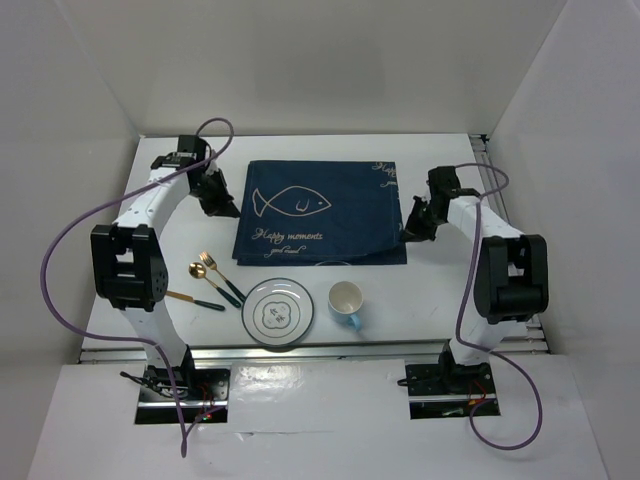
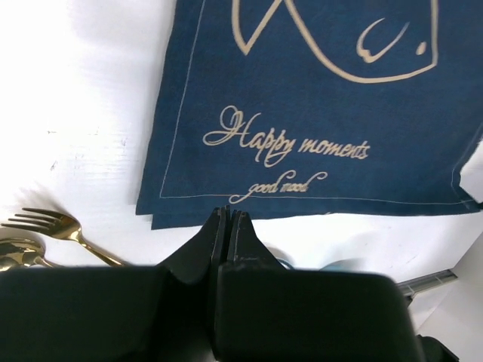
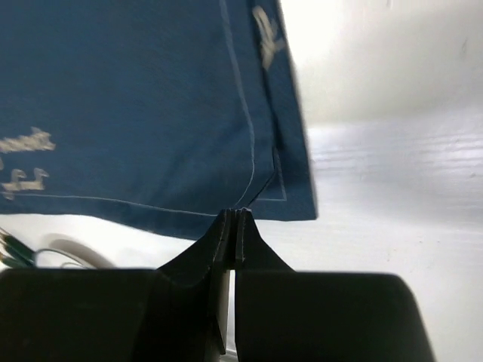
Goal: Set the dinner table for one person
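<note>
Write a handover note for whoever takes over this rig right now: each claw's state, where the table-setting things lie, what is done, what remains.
Left claw: shut, nothing seen in it, by the placemat's left edge.
Right claw: shut on the placemat's upper layer, at its near right corner.
Placemat: spread mid dinner table, near right corner still lifted.
Plate and cup: on bare table, nearer the arms than the placemat.
Fork, spoon, third utensil: left of the plate, the third partly hidden by the left arm.
Done: nothing fully yet.
Left: placemat still being straightened; plate, cup and cutlery not yet placed.
</note>
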Available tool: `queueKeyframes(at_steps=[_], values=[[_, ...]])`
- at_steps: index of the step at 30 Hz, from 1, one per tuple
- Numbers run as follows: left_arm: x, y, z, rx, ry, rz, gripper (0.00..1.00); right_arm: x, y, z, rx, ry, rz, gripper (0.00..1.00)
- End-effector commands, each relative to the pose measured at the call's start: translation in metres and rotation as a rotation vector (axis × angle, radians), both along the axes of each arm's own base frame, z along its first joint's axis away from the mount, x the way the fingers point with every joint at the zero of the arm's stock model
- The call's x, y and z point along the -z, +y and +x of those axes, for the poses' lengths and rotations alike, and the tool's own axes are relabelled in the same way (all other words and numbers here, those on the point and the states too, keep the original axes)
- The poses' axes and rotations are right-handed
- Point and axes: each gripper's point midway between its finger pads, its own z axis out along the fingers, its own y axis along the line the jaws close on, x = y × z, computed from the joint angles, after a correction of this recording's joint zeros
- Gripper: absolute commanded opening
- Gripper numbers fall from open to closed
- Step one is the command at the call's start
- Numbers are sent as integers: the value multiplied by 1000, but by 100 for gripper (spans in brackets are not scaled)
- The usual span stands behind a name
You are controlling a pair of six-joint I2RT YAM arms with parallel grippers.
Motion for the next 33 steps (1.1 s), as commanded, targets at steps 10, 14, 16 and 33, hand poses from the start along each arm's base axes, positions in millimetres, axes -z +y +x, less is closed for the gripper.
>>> queueKeyframes(at_steps=[10,14,16,33], values=[[-51,-8,10,50,-109,-33,0,-82,-14,36,41,-218,-64,0],[1,-1,-11,39,19,28,25,-57,-11,20,27,-157,-46,0],[17,1,-19,37,49,57,48,-47,-9,15,12,-130,-42,0],[102,19,-41,28,208,220,77,10,-4,-3,-15,3,-15,45]])
